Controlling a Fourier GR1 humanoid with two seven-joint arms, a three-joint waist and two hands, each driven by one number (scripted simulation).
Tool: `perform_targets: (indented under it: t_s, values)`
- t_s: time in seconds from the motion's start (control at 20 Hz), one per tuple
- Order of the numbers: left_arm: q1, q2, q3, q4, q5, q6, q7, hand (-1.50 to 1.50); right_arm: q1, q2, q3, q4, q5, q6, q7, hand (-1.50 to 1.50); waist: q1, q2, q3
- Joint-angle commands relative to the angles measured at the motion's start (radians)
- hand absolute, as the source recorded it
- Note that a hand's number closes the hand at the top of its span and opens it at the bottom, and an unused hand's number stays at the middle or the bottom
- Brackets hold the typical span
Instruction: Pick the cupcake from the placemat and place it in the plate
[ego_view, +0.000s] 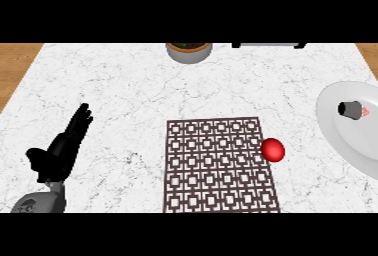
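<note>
Lying tipped on the plate (341, 131) at table's rt edge, cupcake (353, 109); left hand (65, 145) rests w/ fingers straight, released.

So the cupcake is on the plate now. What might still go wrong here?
Two things, perhaps. The cupcake lies tipped on its side on the plate, so it might roll toward the rim. The red ball sits at the placemat's right edge, near the plate; an arm passing there might knock it away. The right robot hand is out of view, so its position cannot be judged. The left robot hand rests open, far left.
</note>
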Motion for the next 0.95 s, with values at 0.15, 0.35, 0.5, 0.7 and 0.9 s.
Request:
perform_targets:
  t_s: [0.15,0.35,0.5,0.7,0.9]
  values:
    - [-0.016,-0.009,-0.002,0.012,0.001,-0.005,0.002,0.00,0.143,-0.109,-0.040,0.064,-0.024,0.184,-0.143,-1.50,0.001,0.006,0.005]
    - [0.012,-0.009,-0.009,-0.025,-0.013,0.008,0.002,0.00,0.212,-0.073,-0.020,0.046,-0.004,0.207,-0.243,-1.50,0.005,0.004,0.007]
    - [0.027,0.007,0.008,-0.039,0.016,-0.020,0.009,0.00,0.255,-0.097,-0.019,0.043,-0.005,0.252,-0.253,-1.50,0.003,0.001,0.010]
    - [0.016,0.006,0.002,-0.021,0.009,-0.026,0.003,0.00,0.243,-0.092,-0.010,0.024,0.004,0.198,-0.251,-1.50,0.015,0.006,0.010]
    - [0.000,-0.014,0.004,-0.009,0.000,0.004,0.001,0.00,0.293,-0.095,-0.021,0.021,-0.006,0.196,-0.301,-1.50,-0.005,0.003,0.010]
